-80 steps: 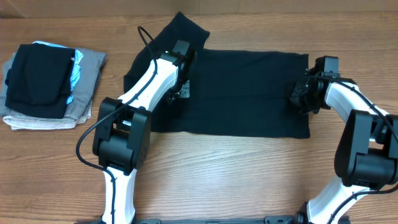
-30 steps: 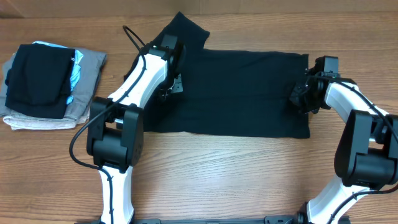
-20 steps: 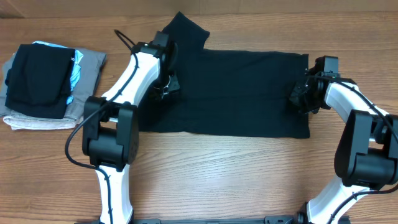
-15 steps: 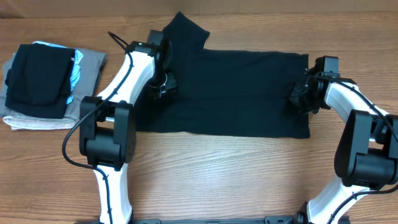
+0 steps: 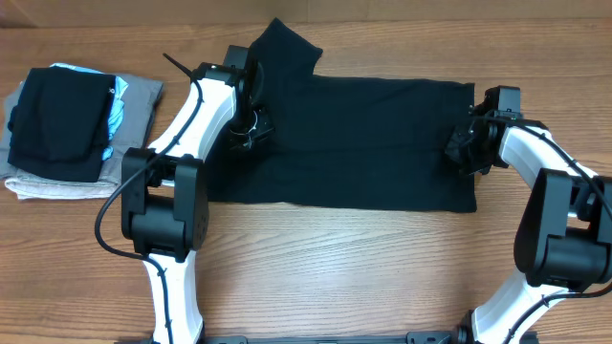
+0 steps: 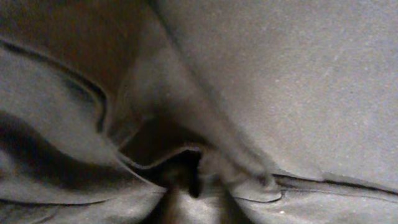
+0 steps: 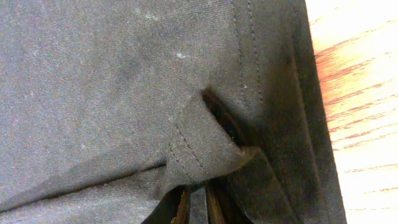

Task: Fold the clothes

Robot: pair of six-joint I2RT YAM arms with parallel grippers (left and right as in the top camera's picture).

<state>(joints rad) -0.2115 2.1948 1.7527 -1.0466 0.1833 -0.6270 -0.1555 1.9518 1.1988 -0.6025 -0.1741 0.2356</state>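
Left gripper pinches the black shirt at the frame's upper left, right gripper is slightly open at its right hem (a thin fold); uneven pulling could slip that hem free.

Not much going on besides the main stuff. The desk is light brown wood with the grain running left to right, and a strip of it also shows along the right edge of the right wrist view, looking more orange there.

Upper left of the overhead view there's a pile of folded stuff sitting flat on the desk. A black piece is on top, a grey one sticks out under it on the right, a bit of light blue peeks out between them, and a whitish layer is at the bottom.
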